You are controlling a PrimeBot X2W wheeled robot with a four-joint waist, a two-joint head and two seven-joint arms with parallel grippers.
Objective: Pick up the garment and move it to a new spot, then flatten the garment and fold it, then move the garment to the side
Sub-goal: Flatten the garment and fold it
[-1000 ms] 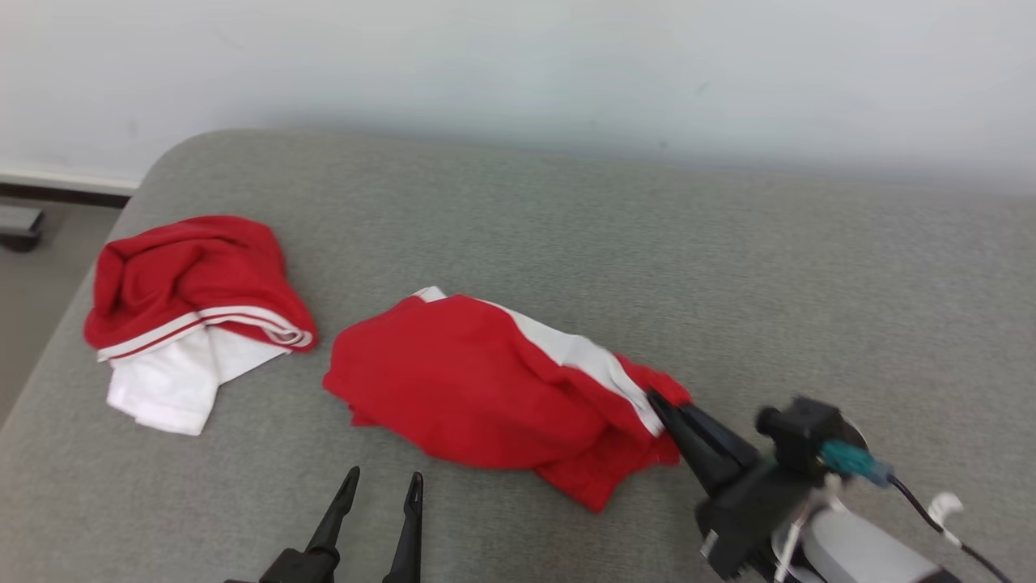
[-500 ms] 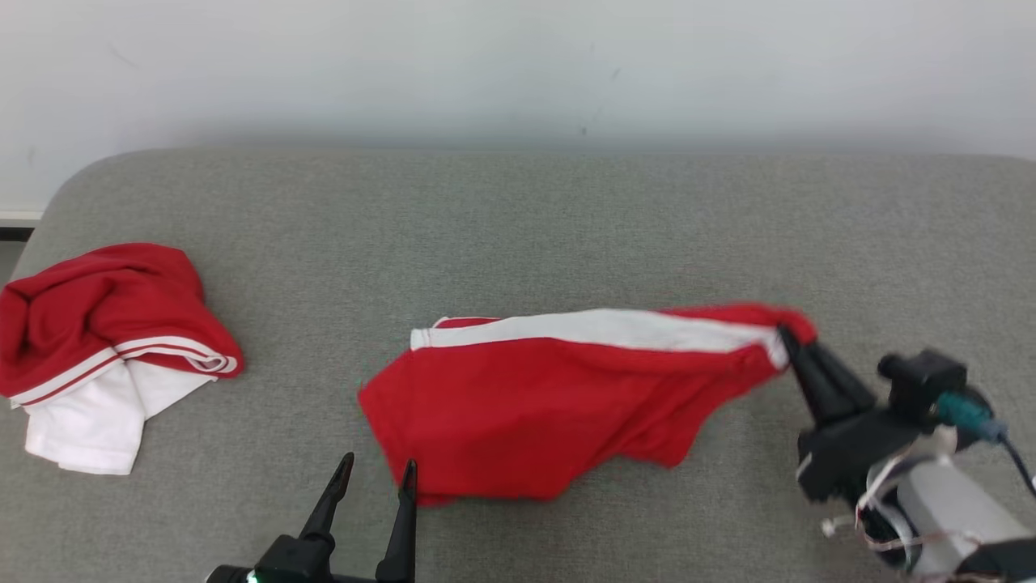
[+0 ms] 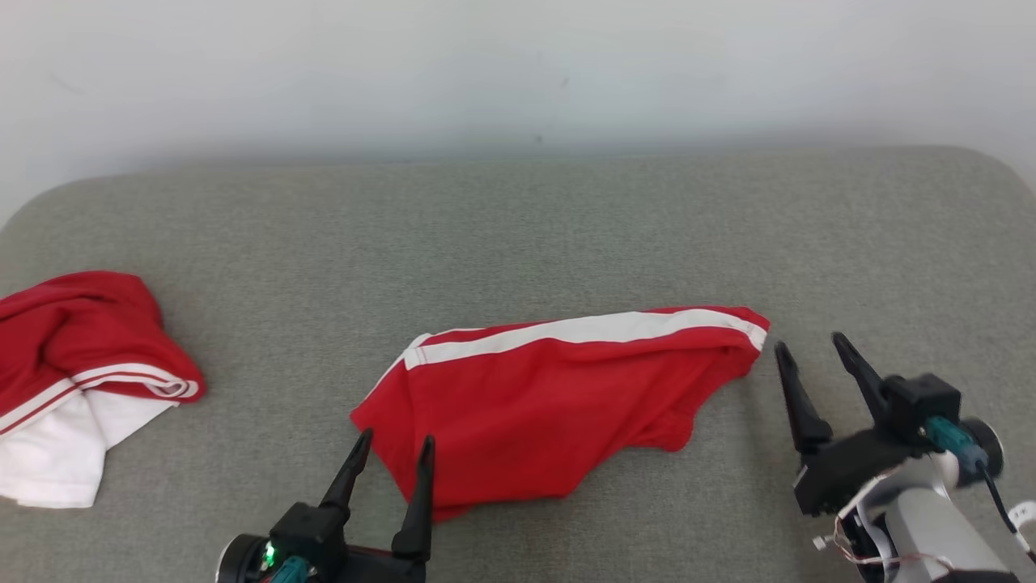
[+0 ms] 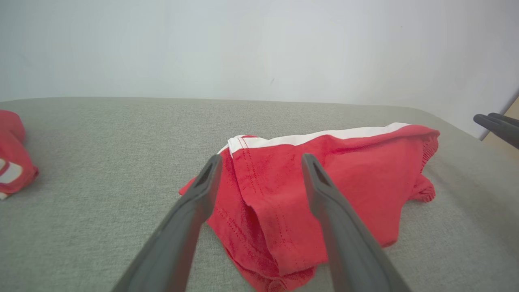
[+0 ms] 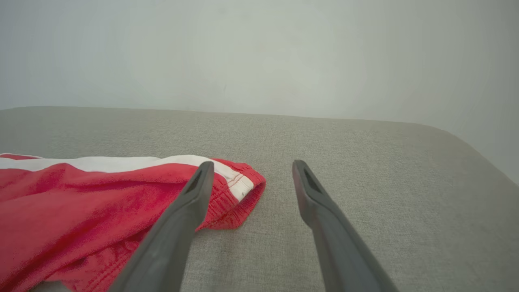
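The garment [image 3: 550, 397] is a pair of red shorts with a white side stripe, lying stretched out and wrinkled in the middle of the grey cushioned surface [image 3: 518, 227]. My right gripper [image 3: 809, 346] stands open just right of the shorts' elastic waistband end [image 5: 239, 190], holding nothing. Open as well, my left gripper [image 3: 394, 441] hovers at the near left corner of the shorts [image 4: 284, 211], its fingertips over the red cloth with nothing pinched between them.
A second red and white garment [image 3: 73, 380] lies crumpled at the far left of the surface. A pale wall [image 3: 518, 73] runs behind. The surface's right end curves away near my right arm.
My right gripper dragged the shorts' waistband end to the right, spreading them out, then opened and let go. The head camera turned, shifting the whole scene leftward.
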